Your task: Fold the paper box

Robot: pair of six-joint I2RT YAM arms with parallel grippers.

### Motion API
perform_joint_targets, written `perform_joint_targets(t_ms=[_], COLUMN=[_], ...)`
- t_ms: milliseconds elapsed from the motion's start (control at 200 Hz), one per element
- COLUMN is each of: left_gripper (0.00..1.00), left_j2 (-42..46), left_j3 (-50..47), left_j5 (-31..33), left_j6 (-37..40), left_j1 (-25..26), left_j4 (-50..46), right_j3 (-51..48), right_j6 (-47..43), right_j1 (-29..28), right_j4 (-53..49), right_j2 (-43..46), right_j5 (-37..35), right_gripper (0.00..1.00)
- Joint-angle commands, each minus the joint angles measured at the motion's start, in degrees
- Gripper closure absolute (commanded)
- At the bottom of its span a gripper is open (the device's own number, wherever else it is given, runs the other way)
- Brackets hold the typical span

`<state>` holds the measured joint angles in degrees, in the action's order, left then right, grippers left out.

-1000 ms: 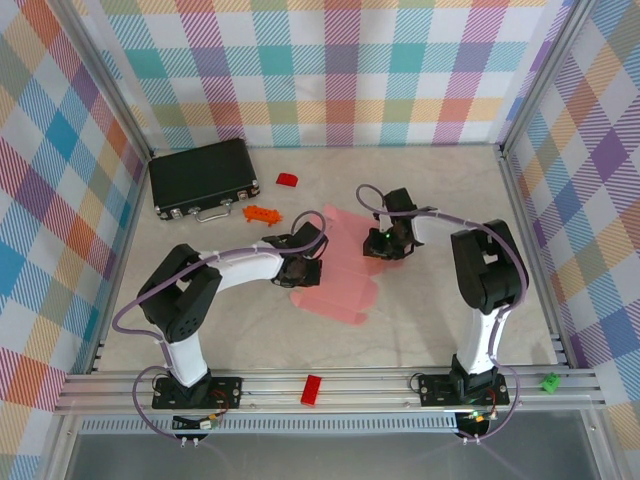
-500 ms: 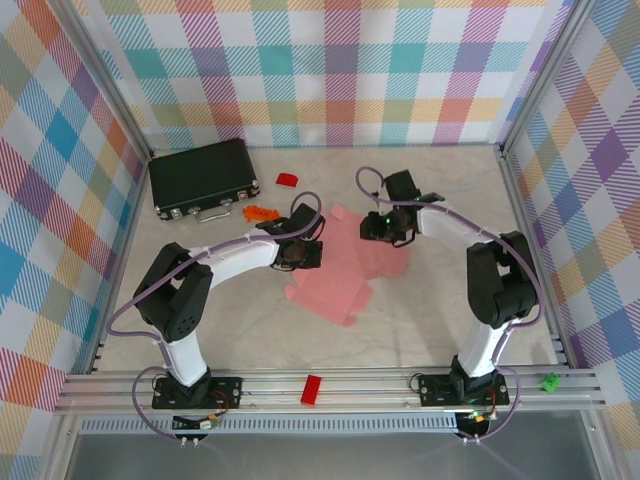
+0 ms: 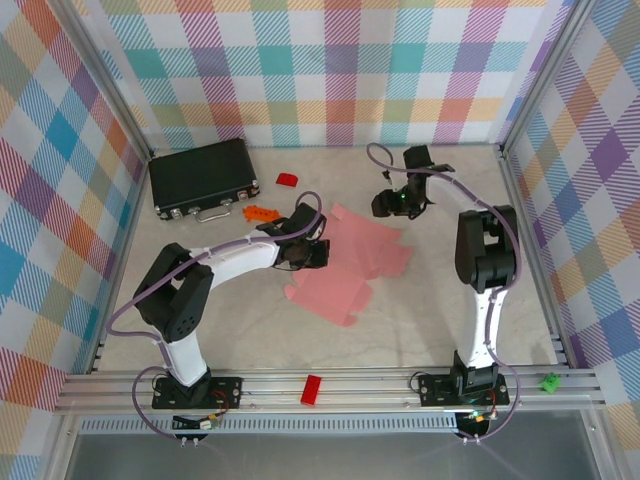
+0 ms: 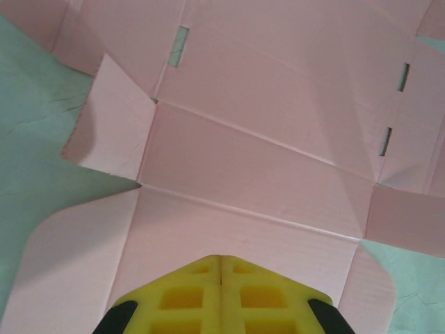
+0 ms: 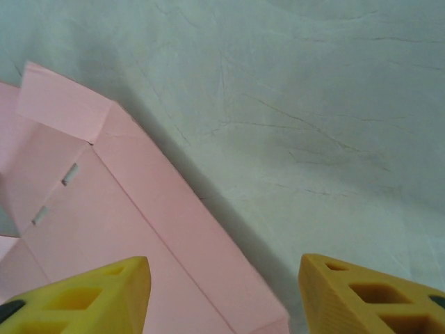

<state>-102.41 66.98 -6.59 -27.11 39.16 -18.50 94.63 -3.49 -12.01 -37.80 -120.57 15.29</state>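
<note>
The paper box (image 3: 345,268) is a flat pale-pink die-cut sheet lying mid-table, its creases and slots plain in the left wrist view (image 4: 264,153). My left gripper (image 3: 306,255) is over the sheet's left part, its yellow fingertips (image 4: 221,259) pressed together with nothing between them. My right gripper (image 3: 398,204) hovers beyond the sheet's far right corner. Its jaws stand wide apart (image 5: 222,278), straddling the sheet's edge (image 5: 132,216) and bare table, gripping nothing.
A black case (image 3: 203,177) lies at the back left. A small red block (image 3: 287,179) and an orange piece (image 3: 262,213) sit near it. Another red block (image 3: 312,389) rests on the front rail, and a green piece (image 3: 549,381) at its right end.
My right gripper opened, let go of the sheet and drew back toward the far wall. The sheet's right part dropped flatter. My left gripper stayed shut and shifted slightly.
</note>
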Motion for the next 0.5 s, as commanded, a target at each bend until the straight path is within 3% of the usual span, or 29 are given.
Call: perform_joint_targets(t_ms=[0, 495], left_gripper=[1.0, 1.0], left_j2=[-2.5, -6.4], left_j3=[0.3, -0.2], left_j5=[-2.3, -1.3], left_j6=[-0.9, -2.9], left_j1=[0.5, 0.5], left_j4=[1.7, 1.4], right_j3=[4.9, 16.8], right_j6=[-6.9, -13.5], right_j1=[-0.4, -0.4], right_j4=[-5.8, -17.8], right_j2=[-2.9, -13.9], right_j5=[2.7, 6.3], right_gripper=[0.39, 0.37])
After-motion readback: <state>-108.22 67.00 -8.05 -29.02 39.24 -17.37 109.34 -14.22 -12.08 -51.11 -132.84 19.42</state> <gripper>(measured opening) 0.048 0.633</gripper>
